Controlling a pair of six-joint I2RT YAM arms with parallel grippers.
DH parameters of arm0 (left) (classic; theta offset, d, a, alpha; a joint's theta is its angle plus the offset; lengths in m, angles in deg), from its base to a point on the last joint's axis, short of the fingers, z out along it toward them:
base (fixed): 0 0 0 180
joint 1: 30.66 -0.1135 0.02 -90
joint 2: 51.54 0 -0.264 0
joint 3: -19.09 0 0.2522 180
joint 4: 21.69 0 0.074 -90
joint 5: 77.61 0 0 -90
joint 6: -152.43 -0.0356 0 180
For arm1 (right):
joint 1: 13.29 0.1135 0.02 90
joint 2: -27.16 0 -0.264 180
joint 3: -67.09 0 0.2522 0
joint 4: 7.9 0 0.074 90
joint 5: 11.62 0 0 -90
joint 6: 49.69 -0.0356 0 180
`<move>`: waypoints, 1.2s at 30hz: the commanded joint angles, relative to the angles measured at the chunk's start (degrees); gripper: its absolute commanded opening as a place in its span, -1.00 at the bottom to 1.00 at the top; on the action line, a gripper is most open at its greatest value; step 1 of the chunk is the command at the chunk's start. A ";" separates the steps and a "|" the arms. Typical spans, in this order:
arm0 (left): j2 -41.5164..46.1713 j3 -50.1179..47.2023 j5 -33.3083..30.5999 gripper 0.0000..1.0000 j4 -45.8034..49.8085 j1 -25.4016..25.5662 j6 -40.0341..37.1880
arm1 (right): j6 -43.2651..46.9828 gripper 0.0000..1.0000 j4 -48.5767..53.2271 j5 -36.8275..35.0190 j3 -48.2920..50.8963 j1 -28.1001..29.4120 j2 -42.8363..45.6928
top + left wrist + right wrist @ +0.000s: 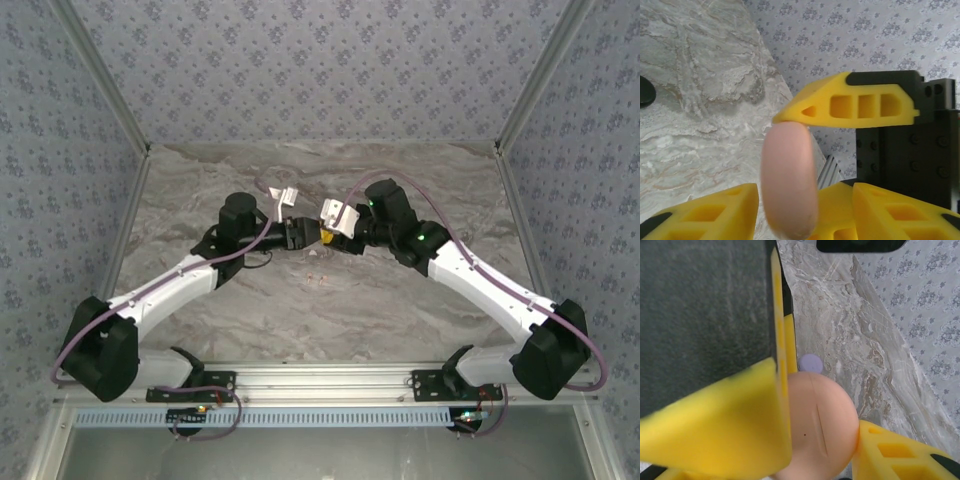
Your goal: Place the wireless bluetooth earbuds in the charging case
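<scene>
The right gripper [822, 440] is clamping the round pinkish charging case [822, 432] at lower centre; the left gripper [806, 192] is straddling it edge-on, and I cannot tell whether it is gripping; two tiny earbuds [319, 277] are lying on the table [400, 310] at centre frame, just below both grippers; a lilac disc [811, 363] is sitting just above the case.

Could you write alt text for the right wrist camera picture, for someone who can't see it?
A pinkish rounded case sits between the right tool's yellow fingers. Behind it, a small lilac disc lies on the marble table.
</scene>
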 commanded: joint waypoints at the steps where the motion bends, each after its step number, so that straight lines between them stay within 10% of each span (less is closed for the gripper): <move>1: -0.28 2.55 1.88 -0.09 -2.42 0.81 0.04 | -1.36 -0.06 -1.31 1.58 0.44 -0.79 1.13; 12: 0.21 2.55 1.72 -0.61 -2.69 1.51 -1.05 | -2.12 0.05 -0.07 3.66 -0.22 -1.49 1.21; 24: 2.01 0.50 -8.30 -0.93 -4.59 5.30 -17.05 | -16.54 0.94 0.00 4.57 6.00 -3.89 14.69; 36: 3.33 -5.60 -9.56 -1.00 -18.40 9.82 -30.52 | -35.38 1.00 -2.46 3.07 11.56 -8.65 24.04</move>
